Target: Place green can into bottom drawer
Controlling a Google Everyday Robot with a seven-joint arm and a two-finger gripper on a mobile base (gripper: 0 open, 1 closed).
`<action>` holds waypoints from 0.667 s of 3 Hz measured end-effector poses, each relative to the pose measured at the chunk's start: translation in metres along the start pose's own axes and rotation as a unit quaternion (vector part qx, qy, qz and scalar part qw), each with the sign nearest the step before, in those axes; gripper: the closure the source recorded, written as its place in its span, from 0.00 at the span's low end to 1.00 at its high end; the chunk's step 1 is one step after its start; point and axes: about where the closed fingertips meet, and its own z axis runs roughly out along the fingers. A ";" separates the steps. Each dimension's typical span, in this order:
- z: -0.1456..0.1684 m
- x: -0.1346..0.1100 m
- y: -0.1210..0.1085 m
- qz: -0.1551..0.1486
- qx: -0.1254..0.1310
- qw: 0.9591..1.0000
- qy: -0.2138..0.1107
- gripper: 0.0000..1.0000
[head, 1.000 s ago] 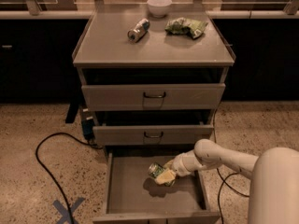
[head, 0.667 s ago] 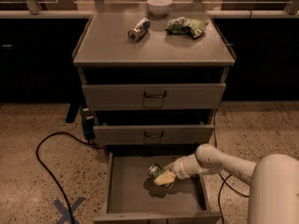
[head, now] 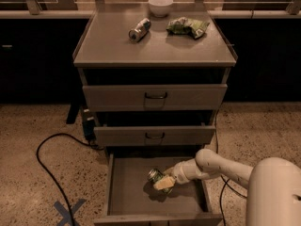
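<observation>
The bottom drawer (head: 127,192) is pulled open at the foot of the grey cabinet, its flat grey floor showing. The green can (head: 154,175) is inside it near the middle, tilted, with its round silver end turned to the upper left. My gripper (head: 162,181) reaches in from the right over the drawer and its pale fingers (head: 164,183) are closed around the can's body. The can sits low over the drawer floor; whether it touches the floor I cannot tell.
On the cabinet top (head: 113,48) lie a silver-white can (head: 139,29), a wrinkly green foil bag (head: 188,27) and a white bowl (head: 160,5). The two upper drawers (head: 155,96) are nearly closed. A black cable (head: 47,166) loops on the floor at left, near a blue tape cross (head: 69,211).
The arm has come down a little. The gripper and can stay at almost the same spot in the drawer.
</observation>
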 end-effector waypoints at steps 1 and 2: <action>0.034 0.017 -0.004 0.007 -0.019 1.000 0.016 1.00; 0.085 0.034 -0.009 0.017 -0.035 0.998 0.056 1.00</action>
